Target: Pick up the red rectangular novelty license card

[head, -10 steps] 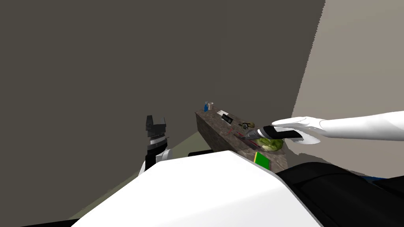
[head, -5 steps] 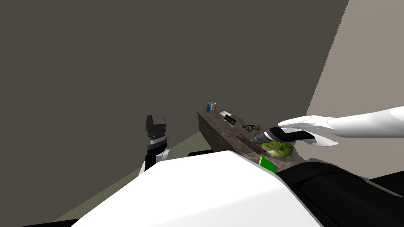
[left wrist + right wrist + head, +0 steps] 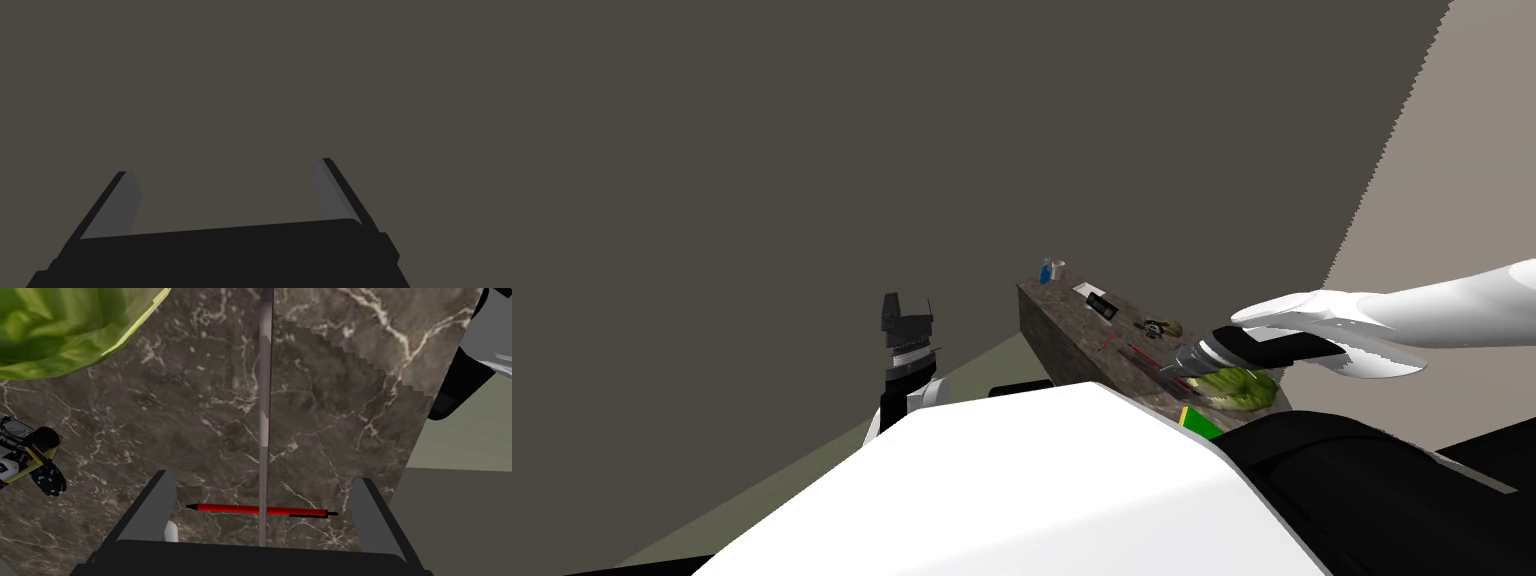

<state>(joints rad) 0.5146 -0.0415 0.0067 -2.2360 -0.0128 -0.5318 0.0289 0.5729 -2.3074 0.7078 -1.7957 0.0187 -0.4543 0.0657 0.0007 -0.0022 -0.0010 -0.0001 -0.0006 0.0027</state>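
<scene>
You'll find the card (image 3: 264, 413) as a thin grey-pink strip seen edge-on. It runs midway between the spread fingers of the right gripper (image 3: 262, 478), touches neither, and crosses a red pen (image 3: 260, 509) on the brown marbled counter (image 3: 325, 403); whether it lies flat or stands on edge you cannot tell. A green lettuce (image 3: 65, 328) and a small black-and-yellow object (image 3: 30, 458) sit off to one side of it, and in the head view that gripper hangs over the counter right of centre, just below mid-frame. Your left gripper (image 3: 224, 166) stands raised at lower centre-left of the head view, its fingers spread apart.
</scene>
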